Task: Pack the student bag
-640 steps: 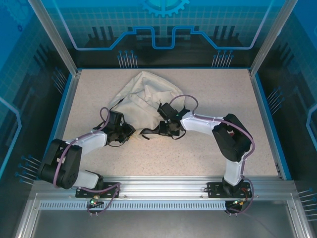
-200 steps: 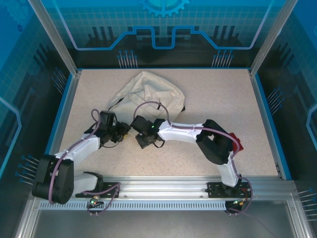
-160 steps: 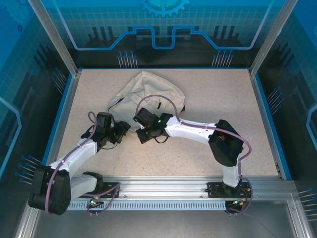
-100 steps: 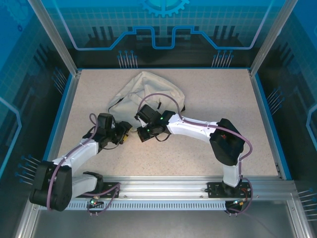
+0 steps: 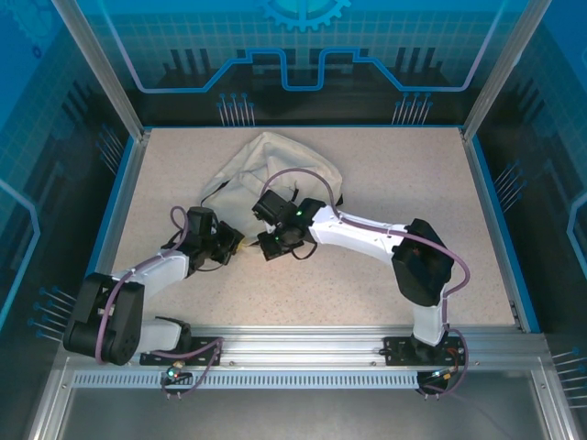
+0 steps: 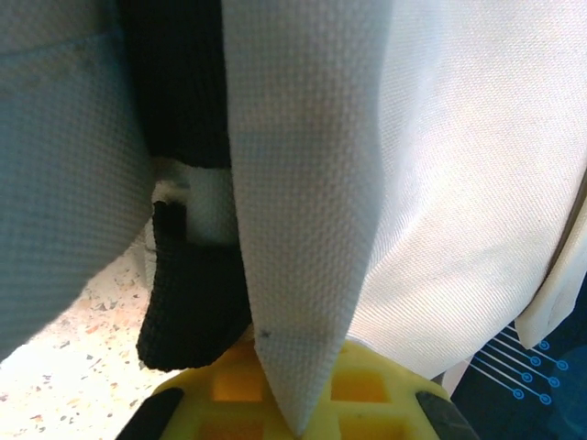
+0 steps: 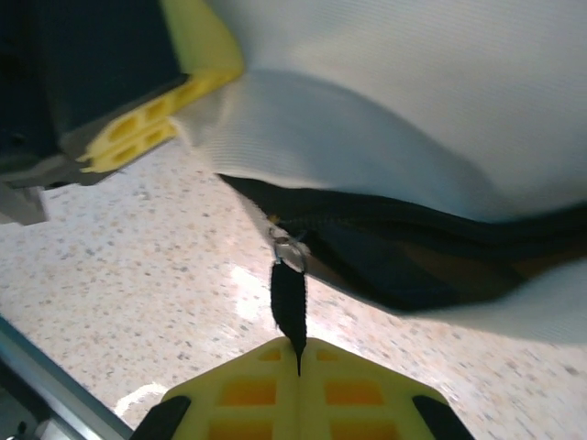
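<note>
No writing can be read: the student bag (image 5: 275, 170) looks plain, and the gear emblem (image 5: 304, 11) on the back wall (image 5: 183, 46) seems wordless.

Seen from above, the light is even and bright from overhead. The speckled table (image 5: 394, 192) looks pale, the arms cast short, soft shadows, the surrounding panels glow blue, and the frame posts splay outward toward the upper corners. In the left wrist view the student bag (image 6: 303, 183) has a crisp weave at centre and bluish shade at upper left; the left gripper (image 6: 292, 408) at the bottom edge is soft. The right wrist view is softer: fabric nearly washes out at upper right, glare marks the table at centre, and the zipper pull (image 7: 288, 298) and right gripper (image 7: 299, 385) blur slightly.
</note>
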